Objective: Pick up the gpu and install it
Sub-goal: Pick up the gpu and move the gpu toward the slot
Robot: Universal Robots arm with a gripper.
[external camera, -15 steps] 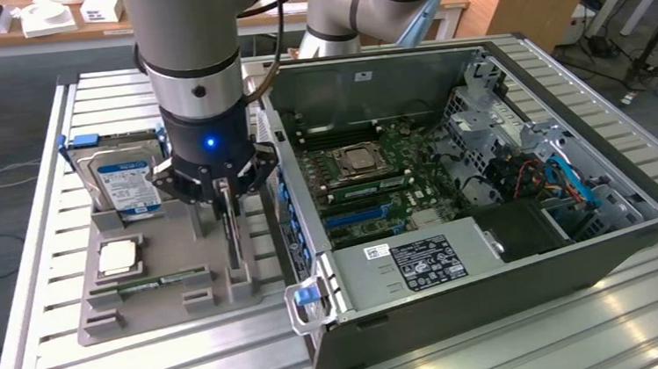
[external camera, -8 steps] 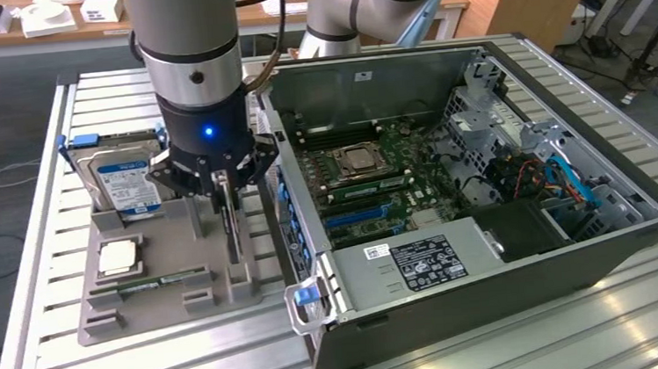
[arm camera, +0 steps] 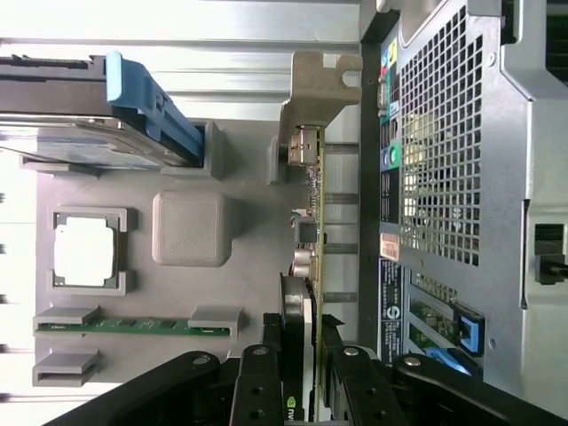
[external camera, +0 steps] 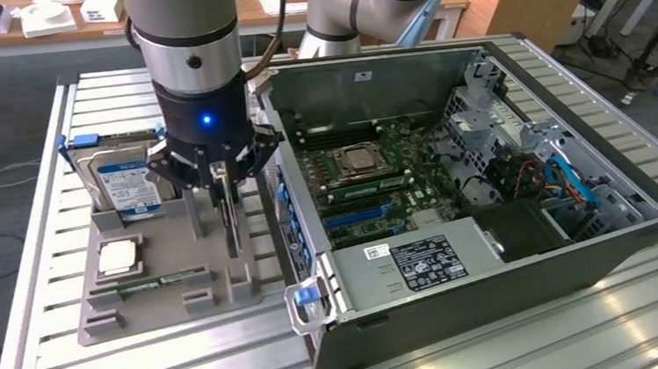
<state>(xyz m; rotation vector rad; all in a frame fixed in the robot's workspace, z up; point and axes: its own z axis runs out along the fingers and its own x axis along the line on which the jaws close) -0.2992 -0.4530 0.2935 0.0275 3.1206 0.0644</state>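
End effector (external camera: 223, 177) clamps gpu (external camera: 231, 227), hiding its top edge.

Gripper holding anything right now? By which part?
The gripper pinches the gpu across its top edge; the card is held up above the tray.

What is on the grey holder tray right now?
Hard drive, CPU and RAM stick; the gpu is held above the tray by the gripper. The gripper covers the gpu's top edge.
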